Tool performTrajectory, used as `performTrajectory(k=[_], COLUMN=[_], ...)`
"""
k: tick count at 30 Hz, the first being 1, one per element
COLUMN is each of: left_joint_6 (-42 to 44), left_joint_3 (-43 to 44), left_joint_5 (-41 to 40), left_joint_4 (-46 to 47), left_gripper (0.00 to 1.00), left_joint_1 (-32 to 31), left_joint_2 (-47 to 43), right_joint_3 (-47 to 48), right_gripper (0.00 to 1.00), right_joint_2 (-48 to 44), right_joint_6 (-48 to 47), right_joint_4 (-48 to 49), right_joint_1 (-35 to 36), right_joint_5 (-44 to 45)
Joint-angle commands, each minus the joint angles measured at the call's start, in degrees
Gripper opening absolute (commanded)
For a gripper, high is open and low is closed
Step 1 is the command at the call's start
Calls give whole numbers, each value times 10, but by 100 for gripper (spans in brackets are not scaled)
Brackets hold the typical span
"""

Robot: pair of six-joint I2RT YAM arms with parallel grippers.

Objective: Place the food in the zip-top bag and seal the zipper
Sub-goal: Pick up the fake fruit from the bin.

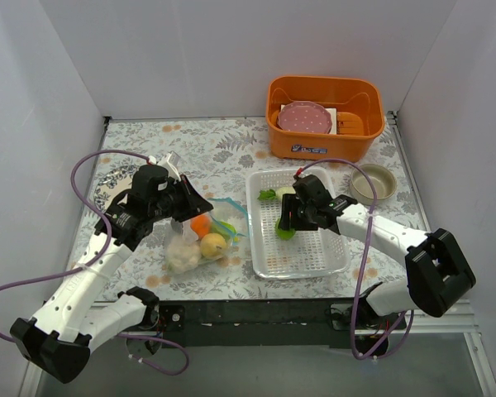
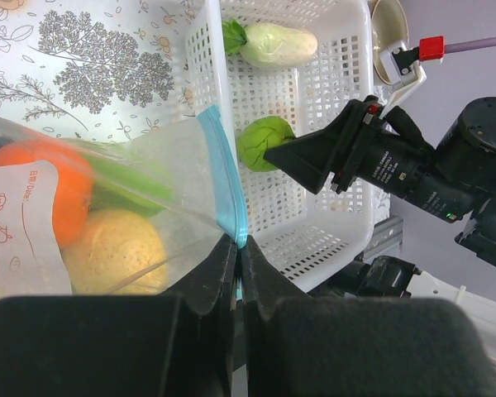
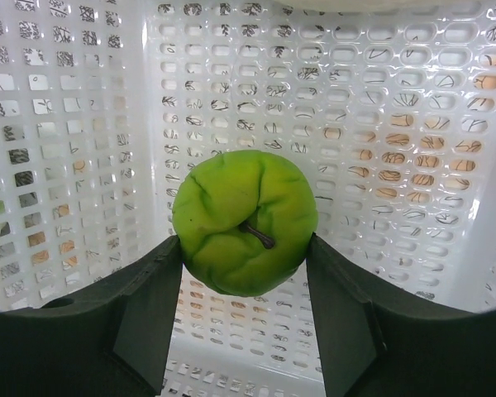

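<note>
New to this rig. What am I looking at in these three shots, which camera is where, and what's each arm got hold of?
Two robot arms are bolted at the near edge of a table. The wide shot comes from a fixed camera above and behind them; the other two come from cameras on each wrist, looking past that arm's own fingers.

On the table are a clear zip-top bag already holding an orange and a lemon, a white perforated tray, an orange bin and a small bowl.

The left gripper is shut, pinching the bag's blue zipper. The right gripper is down in the tray, its fingers on either side of a green pepper. A white radish also lies in the tray.
</note>
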Motion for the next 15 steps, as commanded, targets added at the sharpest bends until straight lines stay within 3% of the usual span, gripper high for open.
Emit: performTrajectory(k=[1, 7, 15], left_joint_6=[-9, -14, -11], left_joint_3=[8, 2, 8], left_joint_5=[7, 5, 13], left_joint_4=[20, 17, 24], left_gripper=[0, 0, 0], left_joint_1=[2, 2, 2], left_joint_2=[-8, -15, -1], right_joint_3=[-1, -16, -12], right_gripper=[64, 77, 78], right_joint_2=[-6, -37, -63], right_joint_6=[-23, -27, -41], right_joint_4=[-17, 5, 6], right_joint_1=[2, 5, 5], right_joint_5=[14, 23, 25])
